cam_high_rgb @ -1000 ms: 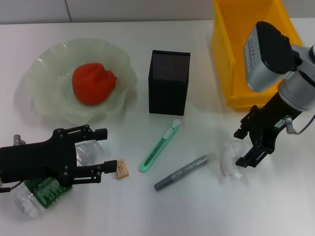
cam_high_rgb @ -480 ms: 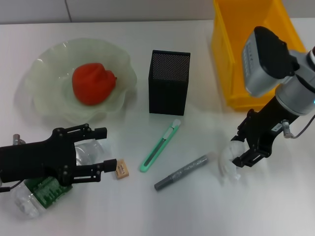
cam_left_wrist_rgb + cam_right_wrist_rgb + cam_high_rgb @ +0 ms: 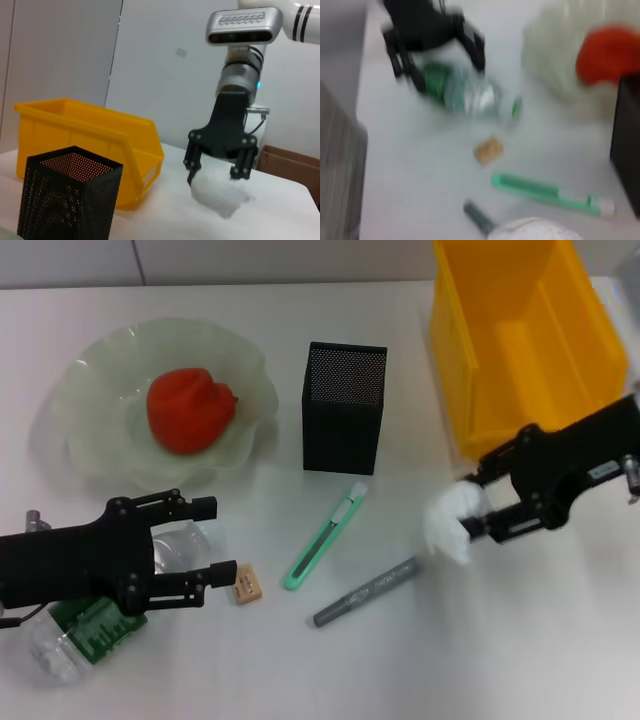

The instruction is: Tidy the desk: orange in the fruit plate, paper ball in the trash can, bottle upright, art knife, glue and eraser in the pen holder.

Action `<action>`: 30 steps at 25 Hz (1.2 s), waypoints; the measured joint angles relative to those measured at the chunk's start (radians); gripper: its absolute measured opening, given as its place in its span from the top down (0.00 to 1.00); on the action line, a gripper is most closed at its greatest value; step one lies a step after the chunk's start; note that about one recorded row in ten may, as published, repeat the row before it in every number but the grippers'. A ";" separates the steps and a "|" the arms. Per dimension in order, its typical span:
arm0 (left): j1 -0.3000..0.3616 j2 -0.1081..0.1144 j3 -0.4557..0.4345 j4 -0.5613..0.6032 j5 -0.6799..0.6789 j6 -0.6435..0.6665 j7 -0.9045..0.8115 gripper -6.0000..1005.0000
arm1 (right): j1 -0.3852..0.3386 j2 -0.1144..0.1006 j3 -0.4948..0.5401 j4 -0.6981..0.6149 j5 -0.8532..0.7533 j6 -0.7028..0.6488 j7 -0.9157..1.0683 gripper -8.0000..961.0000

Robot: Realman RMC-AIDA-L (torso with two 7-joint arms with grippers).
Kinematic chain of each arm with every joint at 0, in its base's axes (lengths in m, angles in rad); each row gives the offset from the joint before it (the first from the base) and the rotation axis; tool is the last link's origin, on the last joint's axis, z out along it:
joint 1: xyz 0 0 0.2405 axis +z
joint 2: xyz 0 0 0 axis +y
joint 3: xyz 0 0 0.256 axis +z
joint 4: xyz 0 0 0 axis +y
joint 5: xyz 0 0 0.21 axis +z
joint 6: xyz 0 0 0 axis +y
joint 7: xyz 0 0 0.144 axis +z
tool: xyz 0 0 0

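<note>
— Can we read anything here, any word, number or brand?

— Nothing we can make out. The bottle (image 3: 85, 625) has a green label (image 3: 96, 624) with pale marks on it, but they are too small for us to read as letters.

— And the art knife (image 3: 327, 537) or the glue (image 3: 367, 592)?

— We see no legible print on either, nor on the yellow trash can (image 3: 455, 360).

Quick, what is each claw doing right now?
Left gripper: open, over the bottle, holding nothing.
Right gripper: shut on the paper ball.
</note>
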 joint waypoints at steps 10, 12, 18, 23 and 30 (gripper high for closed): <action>-0.010 0.002 -0.013 0.000 -0.001 0.000 0.005 0.19 | -0.180 -0.012 0.150 0.335 0.381 0.082 -0.445 0.44; -0.019 0.004 -0.013 0.000 -0.001 0.000 -0.001 0.19 | -0.203 -0.012 0.189 0.413 0.432 0.085 -0.541 0.44; -0.028 0.003 -0.013 0.000 -0.001 -0.001 -0.005 0.19 | -0.242 0.000 0.272 0.552 0.494 0.100 -0.705 0.44; -0.033 0.003 -0.013 0.000 -0.001 -0.001 -0.009 0.19 | -0.269 0.027 0.431 0.587 0.498 0.133 -0.802 0.44; -0.034 0.005 -0.013 0.000 -0.001 0.000 -0.014 0.19 | -0.287 0.027 0.708 0.691 0.501 0.169 -0.965 0.42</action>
